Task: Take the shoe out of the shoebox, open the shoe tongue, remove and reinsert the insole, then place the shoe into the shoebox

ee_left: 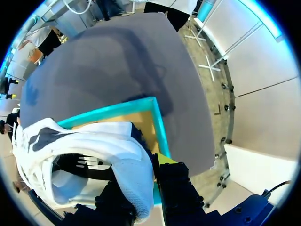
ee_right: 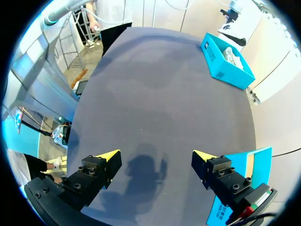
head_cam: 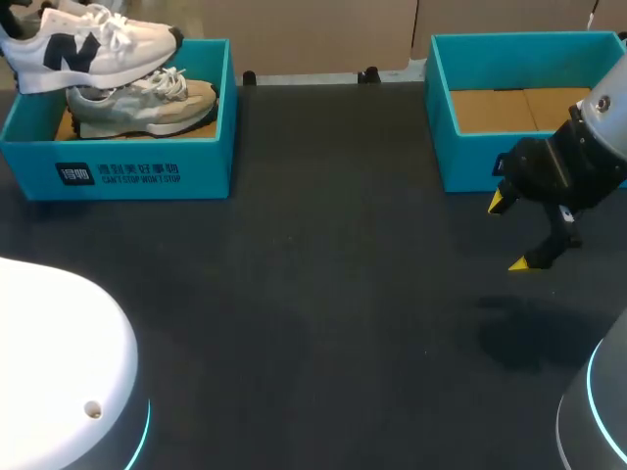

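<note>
— Left claw (ee_left: 138, 179) has the white sneaker (ee_left: 94, 155) clamped, right? On its wrist cam I only get one yellow tip poking out beside the mesh. The other tip is buried behind the shoe.

— Yep, there's a black finger on each side, pressed right up against the shoe, so it's gripping it. On the head cam only a bit of that claw shows, at the top left edge. You see the white sneaker (head_cam: 88, 44) hanging above the left shoebox (head_cam: 118, 162), with one end chopped off at the edge. A grey sneaker (head_cam: 147, 106) lies in the box underneath, partly covered by the white one and the box wall.

— And the other side?

— Right claw (ee_right: 156, 157) is spread wide with nothing in it, hovering over the dark table (ee_right: 155, 94) with its shadow below. On the head cam the right claw (head_cam: 511, 233) sits just in front of the right shoebox (head_cam: 441, 117). You can see that box's cardboard floor, but the arm hides its near right corner.

— Can the right wrist cam see the shoes?

— Barely. The left shoebox (ee_right: 225, 63) is way across the table with something pale in it, too small to tell which shoe.
</note>
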`<state>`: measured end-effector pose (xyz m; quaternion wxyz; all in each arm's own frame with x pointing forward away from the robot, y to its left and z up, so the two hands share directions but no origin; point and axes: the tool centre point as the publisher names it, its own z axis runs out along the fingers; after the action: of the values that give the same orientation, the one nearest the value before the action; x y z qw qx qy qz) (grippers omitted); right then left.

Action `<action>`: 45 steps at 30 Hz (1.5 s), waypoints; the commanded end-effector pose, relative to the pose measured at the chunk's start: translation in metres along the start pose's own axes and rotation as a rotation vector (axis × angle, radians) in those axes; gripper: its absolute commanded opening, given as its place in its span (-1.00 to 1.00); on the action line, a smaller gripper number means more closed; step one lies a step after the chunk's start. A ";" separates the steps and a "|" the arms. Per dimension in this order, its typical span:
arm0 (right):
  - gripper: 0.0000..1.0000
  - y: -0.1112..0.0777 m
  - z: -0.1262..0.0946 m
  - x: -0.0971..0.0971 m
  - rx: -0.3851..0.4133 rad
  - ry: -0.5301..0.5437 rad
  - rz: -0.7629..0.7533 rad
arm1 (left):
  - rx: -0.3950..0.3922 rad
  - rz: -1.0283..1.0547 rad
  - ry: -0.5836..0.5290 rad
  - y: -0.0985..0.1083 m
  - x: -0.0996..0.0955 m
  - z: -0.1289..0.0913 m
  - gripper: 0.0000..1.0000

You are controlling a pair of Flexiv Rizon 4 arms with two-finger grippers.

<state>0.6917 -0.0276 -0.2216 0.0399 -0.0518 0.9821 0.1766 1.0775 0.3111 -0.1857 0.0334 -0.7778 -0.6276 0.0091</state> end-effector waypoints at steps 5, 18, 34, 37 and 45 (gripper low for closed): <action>1.00 0.000 0.001 -0.001 0.002 0.001 0.000 | -0.015 -0.061 0.072 -0.037 -0.035 -0.018 -1.00; 1.00 0.000 0.001 -0.001 0.002 0.001 0.000 | -0.008 -0.151 0.101 -0.072 -0.079 -0.028 -1.00; 1.00 0.000 0.001 -0.001 0.002 0.001 0.000 | -0.028 -0.201 0.144 -0.120 -0.172 -0.042 -1.00; 1.00 0.000 0.001 -0.001 0.002 0.001 0.000 | -0.029 -0.194 0.136 -0.127 -0.189 -0.043 -1.00; 1.00 0.000 0.001 -0.001 0.002 0.001 0.000 | -0.009 -0.183 0.150 -0.150 -0.237 -0.040 -1.00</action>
<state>0.6917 -0.0276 -0.2216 0.0399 -0.0518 0.9821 0.1767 0.8938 0.1212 -0.1436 0.0873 -0.7162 -0.6917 -0.0302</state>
